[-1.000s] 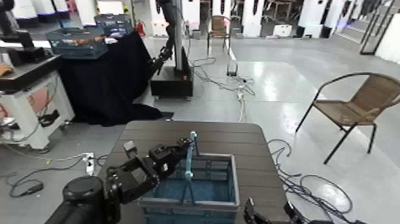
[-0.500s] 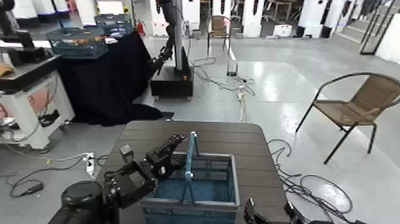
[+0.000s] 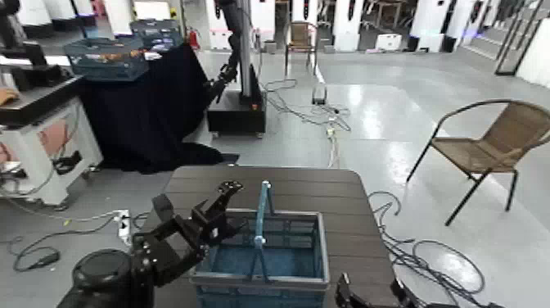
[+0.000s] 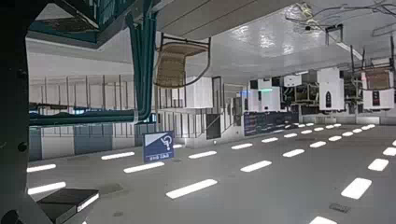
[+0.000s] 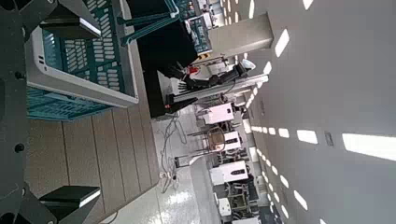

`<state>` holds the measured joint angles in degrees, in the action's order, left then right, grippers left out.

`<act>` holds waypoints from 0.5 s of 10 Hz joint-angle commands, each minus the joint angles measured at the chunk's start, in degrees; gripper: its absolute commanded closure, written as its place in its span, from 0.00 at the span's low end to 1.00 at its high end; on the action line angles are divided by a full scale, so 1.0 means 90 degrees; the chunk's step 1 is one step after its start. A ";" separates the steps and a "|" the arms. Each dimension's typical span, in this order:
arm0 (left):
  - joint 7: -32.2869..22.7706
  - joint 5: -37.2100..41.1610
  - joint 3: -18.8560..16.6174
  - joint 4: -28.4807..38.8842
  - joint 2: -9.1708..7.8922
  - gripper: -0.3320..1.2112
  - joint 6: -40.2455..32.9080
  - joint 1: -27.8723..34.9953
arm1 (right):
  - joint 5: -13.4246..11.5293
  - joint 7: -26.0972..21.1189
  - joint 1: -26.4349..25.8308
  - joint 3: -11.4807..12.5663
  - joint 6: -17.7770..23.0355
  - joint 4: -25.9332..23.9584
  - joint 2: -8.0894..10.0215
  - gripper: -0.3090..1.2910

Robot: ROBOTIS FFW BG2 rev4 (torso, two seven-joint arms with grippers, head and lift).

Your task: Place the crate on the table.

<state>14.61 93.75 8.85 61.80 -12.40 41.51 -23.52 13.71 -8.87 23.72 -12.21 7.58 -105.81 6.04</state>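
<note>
Crate (image 3: 263, 250) is seen resting on the table (image 3: 270, 184), lower centre of frame. Left gripper (image 3: 219, 199) has been withdrawn leftward from the handle (image 3: 262, 215), fingers spread, empty; placement is judged complete. Right gripper (image 3: 368, 293), bottom edge, is parked.

A brown wicker chair with a dark metal frame (image 3: 489, 147) is standing on the glossy grey floor (image 3: 385, 115), well apart from everything else. A desk draped in black cloth (image 3: 147, 102) is carrying two dark teal lattice crates (image 3: 106, 57). Beside it, a white workbench (image 3: 41, 139) is standing over loose black cables (image 3: 37, 246). A black robot arm on a boxy base (image 3: 236, 82) is standing near tangled cords (image 3: 327, 115).
</note>
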 commanded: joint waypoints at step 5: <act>0.0417 -0.3659 -0.0456 0.2703 -0.0282 0.28 -0.2278 0.1501 | 0.0000 0.0000 0.0021 0.0019 -0.0002 -0.0021 -0.0017 0.27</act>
<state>18.28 64.29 4.70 84.06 -14.65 24.31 -11.79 13.71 -8.87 23.91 -12.04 7.55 -105.98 5.89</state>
